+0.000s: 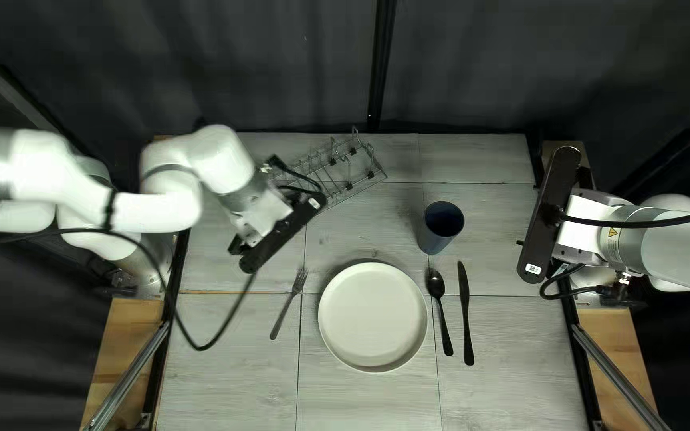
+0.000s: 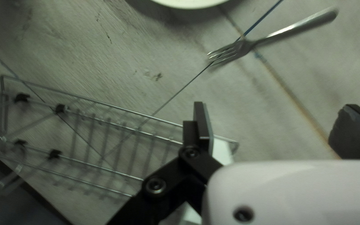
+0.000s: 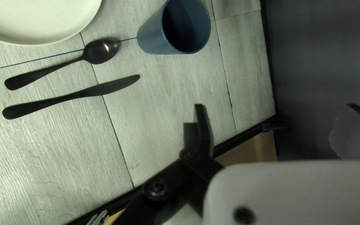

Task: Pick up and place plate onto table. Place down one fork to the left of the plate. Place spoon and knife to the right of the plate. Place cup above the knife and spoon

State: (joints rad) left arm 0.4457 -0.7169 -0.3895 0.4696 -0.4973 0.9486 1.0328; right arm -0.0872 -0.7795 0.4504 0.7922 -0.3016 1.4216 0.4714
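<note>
Five of five placements look done

Over the left part of the worktop (image 1: pixel 229 383), toward its far edge, my left gripper (image 2: pixel 275 106) stands wide open, holding nothing. Below it and nearer the front lies the fork (image 1: pixel 287 307), to the left of the plate and apart from it, tines toward the far edge. The wire dish rack (image 1: pixel 349 172) sits at the far edge, a little left of its middle.

The dinner plate (image 1: pixel 373 318) lies flat, face up, near the middle of the worktop and toward the near edge. Just right of it is the black spoon (image 1: pixel 439 307), bowl toward the far edge; beyond the spoon, the blue tumbler (image 1: pixel 442 219) stands upright, mouth up. It lines up more with the spoon than with the black table knife (image 1: pixel 465 315), which lies rightmost of the cutlery, handle toward the near edge.

At the right edge, my right gripper (image 3: pixel 275 106) is also spread wide, with nothing in its grasp.

I judge the layout complete; at most, the tumbler might want a small nudge toward the knife's side, and both arms need to draw clear.
</note>
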